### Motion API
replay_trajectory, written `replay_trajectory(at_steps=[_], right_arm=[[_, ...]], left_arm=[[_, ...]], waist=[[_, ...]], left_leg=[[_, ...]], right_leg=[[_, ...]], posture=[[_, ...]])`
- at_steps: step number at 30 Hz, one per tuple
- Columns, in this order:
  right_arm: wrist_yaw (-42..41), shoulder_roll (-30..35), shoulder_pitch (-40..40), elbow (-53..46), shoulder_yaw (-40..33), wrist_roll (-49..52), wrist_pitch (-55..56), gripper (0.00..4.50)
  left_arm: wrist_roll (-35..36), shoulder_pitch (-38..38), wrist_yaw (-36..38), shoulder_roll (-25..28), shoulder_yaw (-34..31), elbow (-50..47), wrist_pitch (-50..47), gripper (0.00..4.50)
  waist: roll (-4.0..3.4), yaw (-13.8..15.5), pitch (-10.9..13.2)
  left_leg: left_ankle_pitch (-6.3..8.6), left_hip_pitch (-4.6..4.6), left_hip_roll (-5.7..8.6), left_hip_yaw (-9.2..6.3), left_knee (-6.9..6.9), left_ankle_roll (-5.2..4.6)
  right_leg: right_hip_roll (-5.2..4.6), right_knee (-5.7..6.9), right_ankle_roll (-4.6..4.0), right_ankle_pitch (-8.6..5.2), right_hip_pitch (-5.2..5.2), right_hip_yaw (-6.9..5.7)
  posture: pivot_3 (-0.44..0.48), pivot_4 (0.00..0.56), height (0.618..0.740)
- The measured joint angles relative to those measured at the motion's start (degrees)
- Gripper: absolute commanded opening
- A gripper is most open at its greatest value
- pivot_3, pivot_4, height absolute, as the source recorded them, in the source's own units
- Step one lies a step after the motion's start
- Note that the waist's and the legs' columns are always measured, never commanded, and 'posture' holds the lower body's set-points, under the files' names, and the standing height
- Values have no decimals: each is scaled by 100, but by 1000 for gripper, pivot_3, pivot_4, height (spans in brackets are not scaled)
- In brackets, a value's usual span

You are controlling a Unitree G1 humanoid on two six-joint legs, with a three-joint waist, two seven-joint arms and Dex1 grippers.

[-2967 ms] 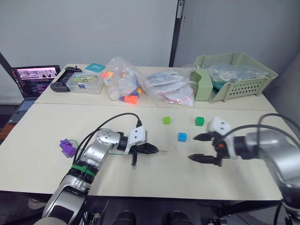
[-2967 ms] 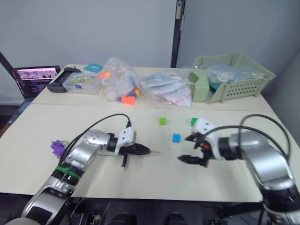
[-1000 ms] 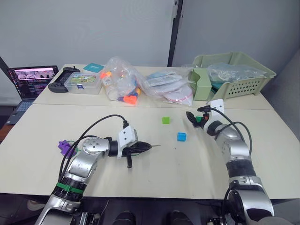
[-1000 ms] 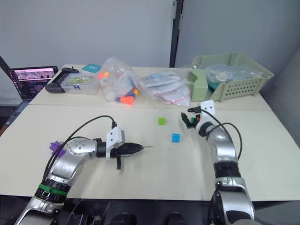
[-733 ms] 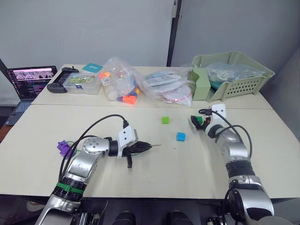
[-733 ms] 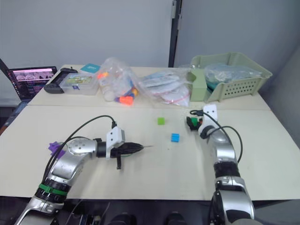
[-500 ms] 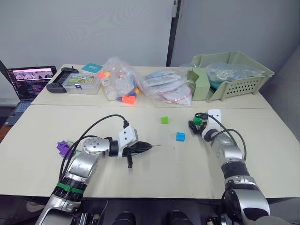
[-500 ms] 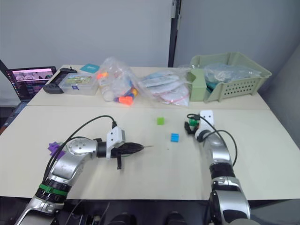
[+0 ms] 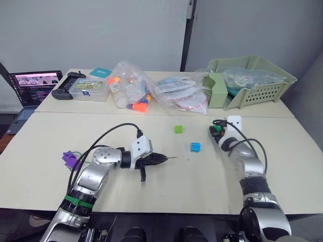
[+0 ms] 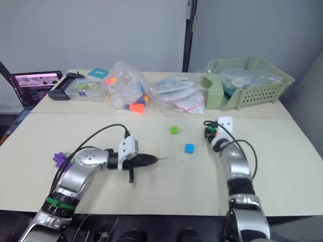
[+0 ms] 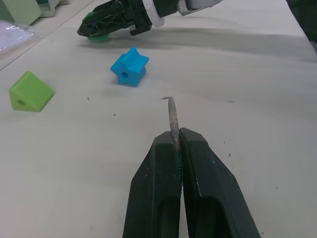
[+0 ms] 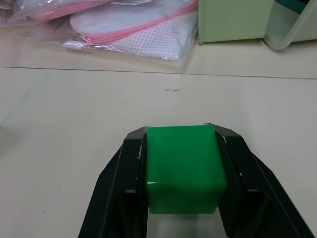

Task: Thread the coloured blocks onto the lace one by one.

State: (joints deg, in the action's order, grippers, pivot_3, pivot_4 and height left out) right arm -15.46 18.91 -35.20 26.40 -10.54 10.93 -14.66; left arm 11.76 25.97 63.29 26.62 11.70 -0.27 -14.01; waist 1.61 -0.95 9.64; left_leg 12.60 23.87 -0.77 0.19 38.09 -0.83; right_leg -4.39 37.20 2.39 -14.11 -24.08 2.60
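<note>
My left gripper (image 9: pixel 160 159) is shut on the lace (image 11: pixel 172 116), just behind its stiff pale tip, which points right toward the blocks. Two purple blocks (image 9: pixel 70 159) sit on the cord's far end at the left. On the table lie a blue block (image 9: pixel 195 146) and a light green block (image 9: pixel 178 129). Further right, my right gripper (image 9: pixel 216 130) has its fingers pressed against both sides of the dark green block (image 12: pixel 183 166), which rests on the table.
Along the back stand a laptop (image 9: pixel 35 86), a clear box (image 9: pixel 91 88), bags of toys (image 9: pixel 132 92), mesh pouches (image 9: pixel 182 94) and a green basket (image 9: pixel 252 79). A black cable (image 9: pixel 113 132) loops over my left arm.
My right gripper came to the dark green block and its fingers closed in on the block's sides. The left gripper kept hold of the lace and edged slightly up.
</note>
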Motion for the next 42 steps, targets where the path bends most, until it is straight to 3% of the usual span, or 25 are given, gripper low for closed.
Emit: replay_trajectory(at_steps=[2, 9, 16, 21, 29, 41, 42], right_arm=[[-29, 146, 188, -610, -107, 137, -315, 1204], [184, 326, 1862, -4303, -556, 976, -2195, 1204], [592, -155, 3417, -6281, -446, 1413, -3085, 1204], [809, -431, 4008, -6532, 161, 1271, -3177, 1204], [1035, -763, 4149, -6388, 753, 987, -3091, 1204], [991, -1067, 4009, -6112, 898, 1085, -3078, 1204], [974, -1075, 3993, -6122, 896, 1140, -3137, 2229]], left_arm=[[2, 28, 38, -36, 42, 20, 0, 0], [8, 289, 375, -391, 341, 609, 182, 0], [-4, 573, 712, -476, 417, 1172, 503, 0], [-14, 601, 833, -474, 430, 1338, 562, 0], [-14, 585, 945, -329, 431, 1233, 530, 0], [-14, 463, 942, -195, 432, 1076, 486, 0], [-14, 451, 939, -188, 431, 1060, 483, 0]], waist=[[0, 0, 0], [-2, 23, -2], [-5, 10, -4], [-5, 4, -4], [-5, 21, -4], [-6, 13, -4], [-6, 13, -4]], left_leg=[[0, 1, -1, -1, 0, 0], [0, 1, -2, -1, -1, 0], [0, 1, -2, 1, 1, -1], [-1, 0, -4, 5, 1, -1], [-1, 1, -2, 4, 2, -1], [-1, 0, -6, 1, 2, -1], [-1, 0, -6, 1, 2, -1]], right_leg=[[1, -1, 0, 0, 0, 0], [10, -5, 0, -1, 4, -4], [11, -14, 4, -3, 5, 4], [14, -16, 3, -4, 3, 4], [13, -15, 3, -4, 5, 2], [17, -15, 3, -4, 5, 2], [17, -15, 3, -4, 5, 2]], posture=[[0, 150, 740], [0, 150, 740], [0, 150, 740], [0, 150, 740], [0, 150, 740], [0, 150, 740], [0, 150, 740]])
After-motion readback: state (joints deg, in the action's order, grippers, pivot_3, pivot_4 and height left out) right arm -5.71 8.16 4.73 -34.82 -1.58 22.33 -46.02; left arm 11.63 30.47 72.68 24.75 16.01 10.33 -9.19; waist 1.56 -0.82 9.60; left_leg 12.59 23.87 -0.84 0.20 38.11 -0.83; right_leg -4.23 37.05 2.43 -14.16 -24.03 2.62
